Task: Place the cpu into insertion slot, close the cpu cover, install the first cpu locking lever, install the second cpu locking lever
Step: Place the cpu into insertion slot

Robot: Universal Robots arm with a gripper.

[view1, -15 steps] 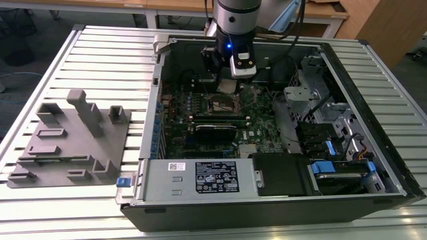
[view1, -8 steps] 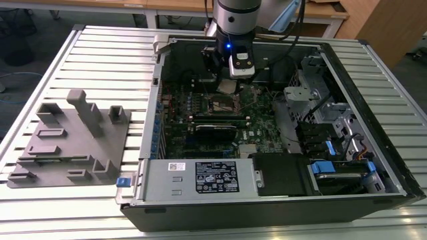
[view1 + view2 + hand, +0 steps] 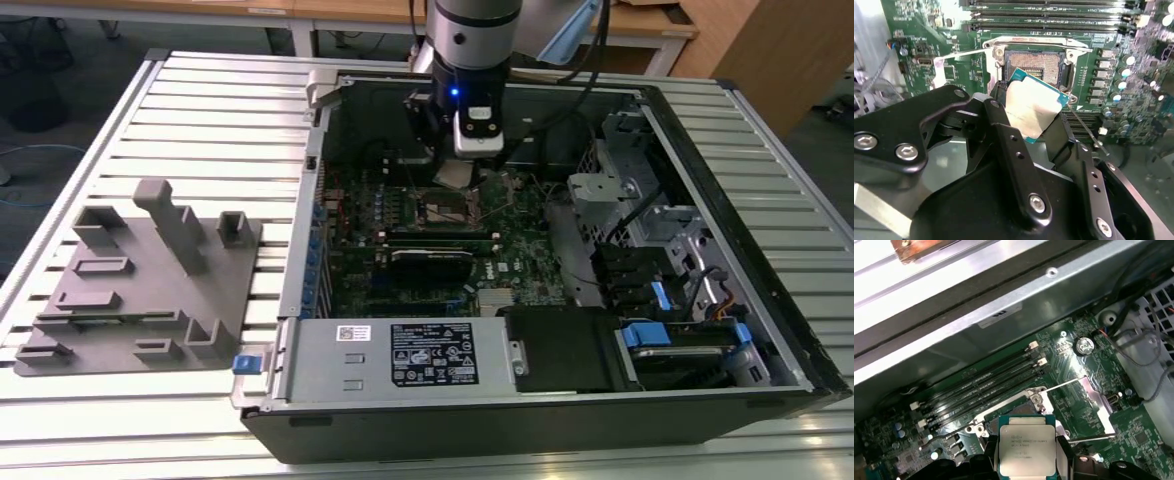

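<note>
My gripper is shut on the cpu, a flat square chip with a silver-grey face. It hangs tilted just above the insertion slot inside the open computer case. In the second wrist view the cpu sits between the black fingers, in front of the slot's dark pin field. In the first wrist view the cpu hides most of the slot, whose silvery rim shows behind it. The cpu cover is swung open beside the slot. A thin wire locking lever stands free.
The case walls box in the green board. Long black memory slots run beside the socket. A power supply and a drive bay with blue tabs fill the case's near side. A grey fixture tray lies on the exterior view's left.
</note>
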